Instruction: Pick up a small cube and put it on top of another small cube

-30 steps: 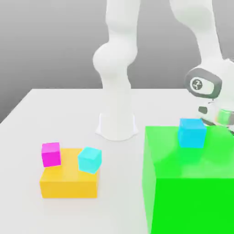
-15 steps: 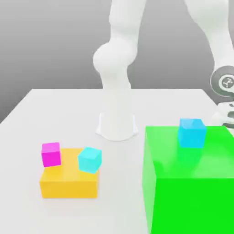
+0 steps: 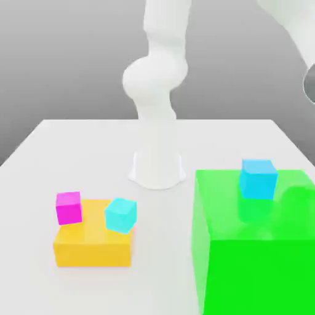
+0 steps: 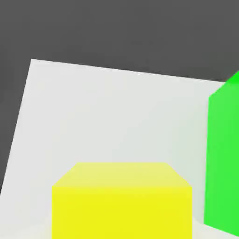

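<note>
- Yellow cube (image 4: 121, 200): filled the hand view close to the camera, held above the white desk (image 4: 102, 116), near the green block's (image 4: 225, 158) side face.
- Hand: out of the exterior view; fingers held the yellow cube.
- Green block, exterior view's right: carried a blue cube (image 3: 258, 178).
- Orange block (image 3: 92, 243), exterior view's left: carried a magenta cube (image 3: 69, 207) and a tilted cyan cube (image 3: 120, 215).

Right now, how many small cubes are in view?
4: blue cube on the green block; pink cube and cyan cube on the orange block; yellow cube in the gripper. Others may be hidden.
</note>
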You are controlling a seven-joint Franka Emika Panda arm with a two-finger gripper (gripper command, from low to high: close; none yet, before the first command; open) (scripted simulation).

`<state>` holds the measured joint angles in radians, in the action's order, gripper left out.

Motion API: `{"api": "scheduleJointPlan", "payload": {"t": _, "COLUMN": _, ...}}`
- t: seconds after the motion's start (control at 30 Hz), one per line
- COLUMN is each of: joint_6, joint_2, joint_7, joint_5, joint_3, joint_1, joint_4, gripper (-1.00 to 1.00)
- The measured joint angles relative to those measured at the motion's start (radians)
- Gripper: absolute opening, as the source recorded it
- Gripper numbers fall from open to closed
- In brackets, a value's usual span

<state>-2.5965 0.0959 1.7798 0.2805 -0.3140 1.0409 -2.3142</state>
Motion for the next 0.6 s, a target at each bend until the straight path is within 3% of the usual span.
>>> {"api": "scheduleJointPlan", "payload": {"t": 0.17, "joint_6": 0.037, "joint_2": -0.132, "joint_7": 0.175, "joint_5": 0.074, "joint_3": -0.077, "joint_1": -0.078, "joint_4": -0.047, "gripper": -1.00}}
{"api": "scheduleJointPlan", "payload": {"t": 0.6, "joint_6": 0.162, "joint_2": -0.440, "joint_7": 0.708, "joint_5": 0.190, "joint_3": -0.225, "joint_1": -0.480, "joint_4": -0.233, "gripper": -1.00}}
